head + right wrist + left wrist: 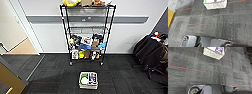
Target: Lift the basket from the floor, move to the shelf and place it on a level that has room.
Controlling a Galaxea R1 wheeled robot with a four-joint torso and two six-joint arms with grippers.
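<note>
The cream woven basket (88, 80) sits on the dark grey carpet floor (50, 72), a short way in front of the shelf. It holds a green-and-white item and a purple-and-white box. The black wire shelf (87, 35) stands against the white wall. Its second level (87, 28) from the top looks bare, while the top and the two lower tiers are crowded with items. The basket's woven side (212, 53) shows in the left wrist view across a stretch of carpet, and the same basket (215, 5) appears in the right wrist view. Both views make out the fingers.
A dark office chair (150, 53) draped with clothing stands at the right by the wall. At the left are a doorway onto light wooden flooring (22, 47) and a yellow-brown panel (8, 80). Thin red lines (188, 68) cross the carpet.
</note>
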